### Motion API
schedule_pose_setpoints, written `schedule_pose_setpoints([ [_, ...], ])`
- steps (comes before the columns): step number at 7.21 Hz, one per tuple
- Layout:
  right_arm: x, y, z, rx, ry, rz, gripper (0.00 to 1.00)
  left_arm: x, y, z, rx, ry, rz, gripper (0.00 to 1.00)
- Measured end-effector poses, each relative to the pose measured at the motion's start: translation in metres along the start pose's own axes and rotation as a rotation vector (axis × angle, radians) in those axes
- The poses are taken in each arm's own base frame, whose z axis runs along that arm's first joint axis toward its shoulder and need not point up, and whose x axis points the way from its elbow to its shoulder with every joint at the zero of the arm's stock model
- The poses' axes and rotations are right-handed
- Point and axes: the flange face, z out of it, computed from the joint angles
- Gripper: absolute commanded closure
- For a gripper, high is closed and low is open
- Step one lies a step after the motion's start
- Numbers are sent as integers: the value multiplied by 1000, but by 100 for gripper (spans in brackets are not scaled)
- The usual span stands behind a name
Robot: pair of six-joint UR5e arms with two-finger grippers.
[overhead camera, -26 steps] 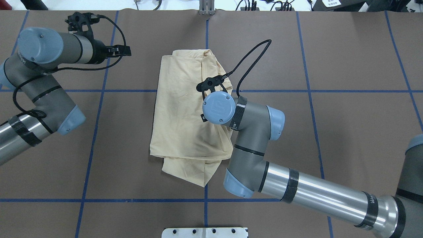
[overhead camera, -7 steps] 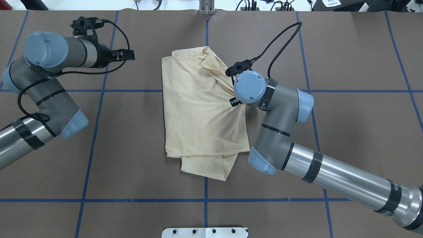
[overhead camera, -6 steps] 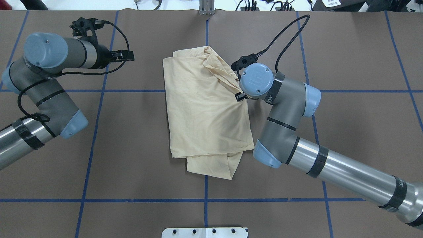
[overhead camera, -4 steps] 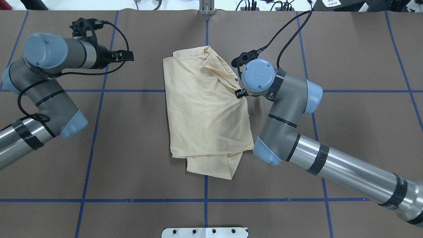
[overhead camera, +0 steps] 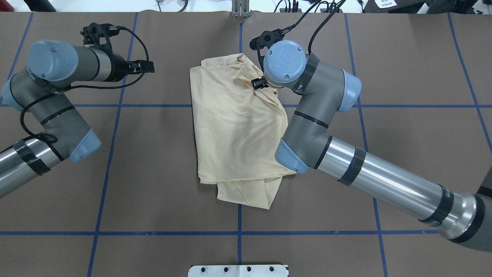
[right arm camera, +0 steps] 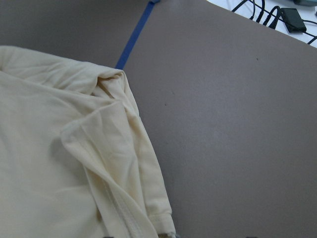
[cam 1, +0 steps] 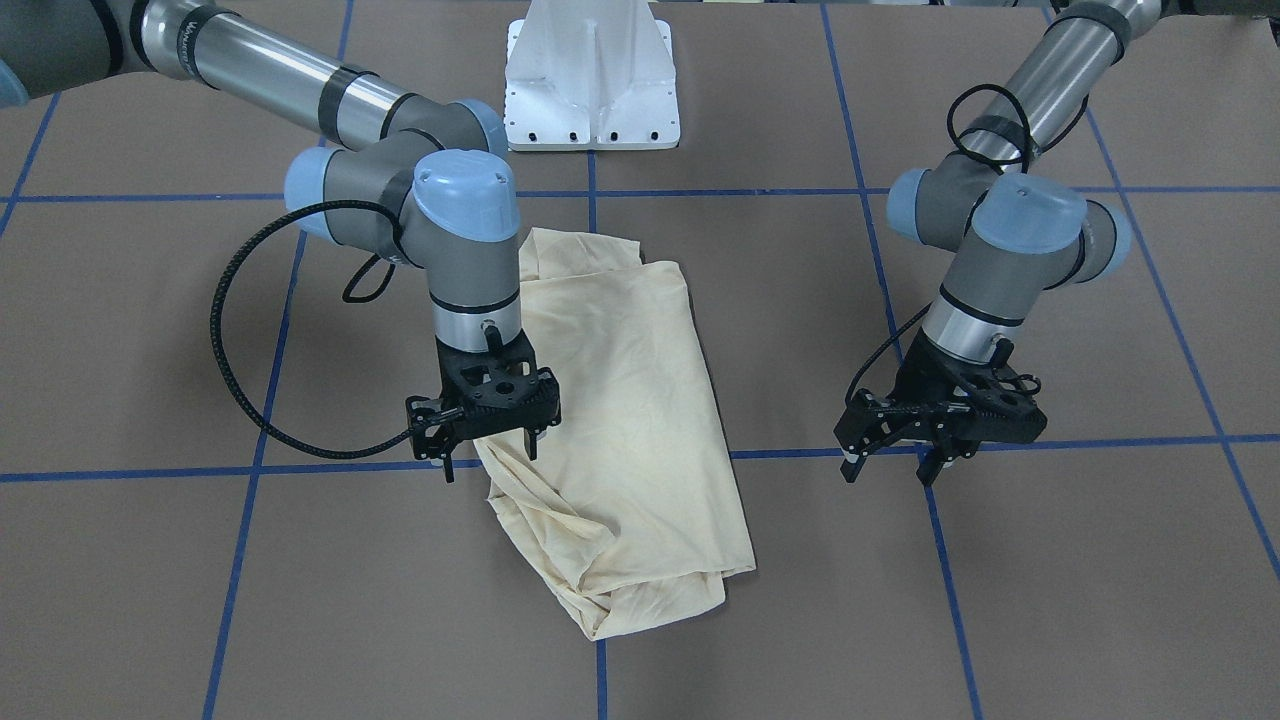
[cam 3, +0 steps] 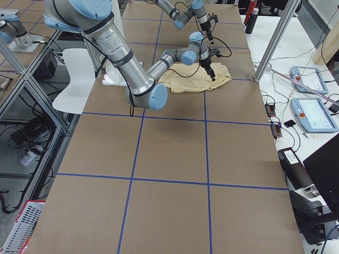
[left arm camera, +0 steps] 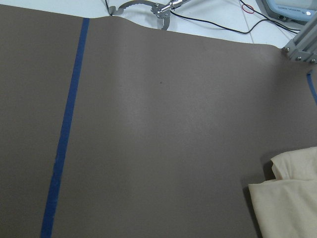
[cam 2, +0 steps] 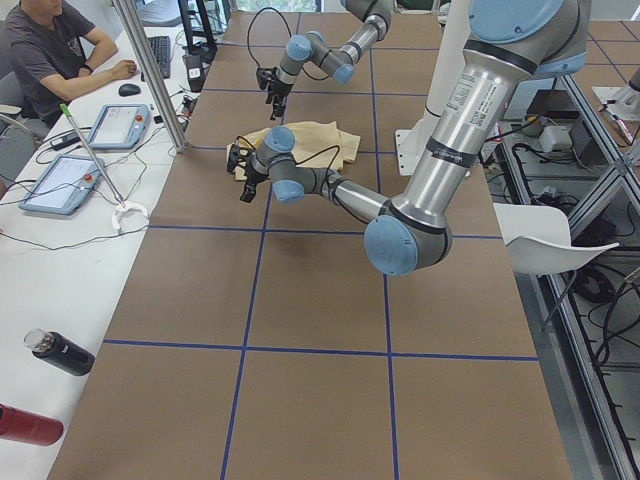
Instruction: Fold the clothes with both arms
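The T-shirt point(overhead camera: 238, 130) is lying in the middle of the table point(overhead camera: 403, 61), folded into a long cream bundle running near to far, and it is sitting right across a crossing of the blue tape lines point(overhead camera: 103, 181). A narrower layer is poking out from under its near end, and its far right corner is bunching into soft ridges.

The right arm point(overhead camera: 369, 177) is reaching in from the right, with its elbow passing over the shirt's near right edge. The right tool point(cam 1: 489, 458) is hanging point-down at that far right corner. Its fingers are spread, one over the cloth and one out past the edge, and they are gripping nothing. Whether the tips are touching the fabric, I cannot tell.

Over on the left, the left arm point(overhead camera: 54, 92) is bending back on itself. The left tool point(cam 1: 888, 470) is hovering over bare table well apart from the shirt, just beside a tape line, with its fingers spread and empty. Its wrist camera is catching only a corner of the shirt.

The white pedestal base point(cam 1: 590, 80) is standing at the near edge, and a person point(cam 2: 45, 50) is sitting at a desk beyond the far edge.
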Motion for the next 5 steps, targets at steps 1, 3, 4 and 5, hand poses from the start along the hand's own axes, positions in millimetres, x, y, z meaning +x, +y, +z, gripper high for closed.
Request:
schedule_pose_setpoints([
  [1, -18, -19, 6, 12, 5, 17, 24, -3, 1, 3, -3, -6, -1, 0],
  [3, -52, -41, 23, 28, 32, 48, 32, -8, 2, 7, -8, -16, 1, 0],
  [4, -69, -44, 35, 33, 52, 55, 34, -9, 3, 9, -10, -20, 3, 0],
  [5, -81, -45, 45, 31, 68, 53, 37, -10, 3, 9, -11, -21, 4, 0],
])
